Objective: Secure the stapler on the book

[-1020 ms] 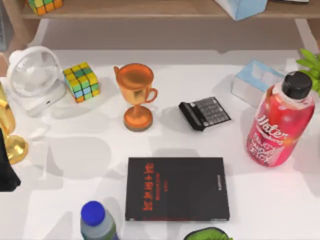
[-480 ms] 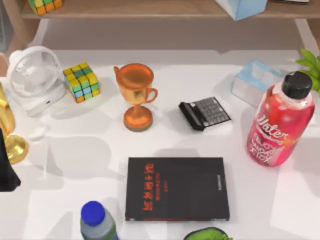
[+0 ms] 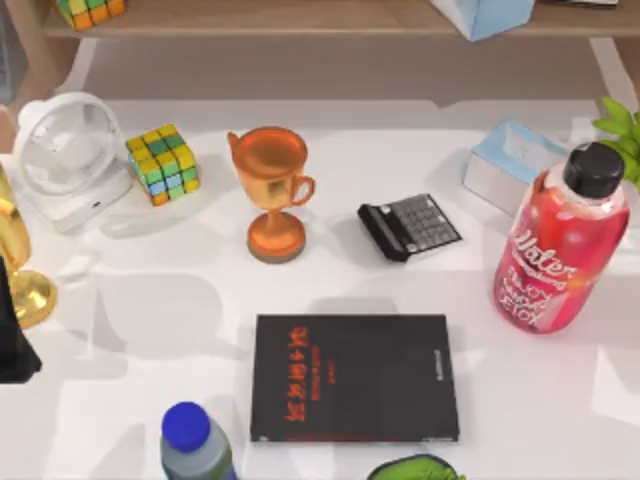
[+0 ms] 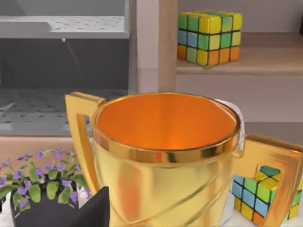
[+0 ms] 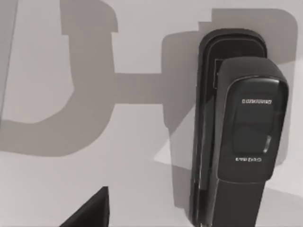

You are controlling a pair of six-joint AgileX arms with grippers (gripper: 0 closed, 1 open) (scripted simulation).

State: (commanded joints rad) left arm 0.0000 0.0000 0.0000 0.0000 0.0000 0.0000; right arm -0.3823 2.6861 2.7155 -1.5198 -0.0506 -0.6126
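Evidently the right pincer [image 5: 90,213] is the one at work: a dark tip of it juts into the right wrist view, hanging above the stapler [image 5: 241,127], though whether it is wide or narrow I cannot tell. The stapler is a dark, long-bodied thing lying flat on the pale surface [image 5: 57,179], apart from that tip and not yet gripped. Further out, the top view shows the book [image 3: 355,377] flat near the front middle of the surface, black cover up with its red characters toward the left, and nothing resting on it. Over the last second nothing on the surface has shifted: the book, the calculator [image 3: 410,227], the orange trophy [image 3: 272,190] and the red bottle [image 3: 560,245] all sit as they did. Only the shadows near the right edge have slid, which I take to mean the right arm is travelling over its target. So the task looks to be at the approach, with the pick-up and the carry to the book yet to come. The left pincer [image 3: 12,335] idles at the left edge beside a gold cup [image 4: 165,156], its opening likewise impossible to judge.
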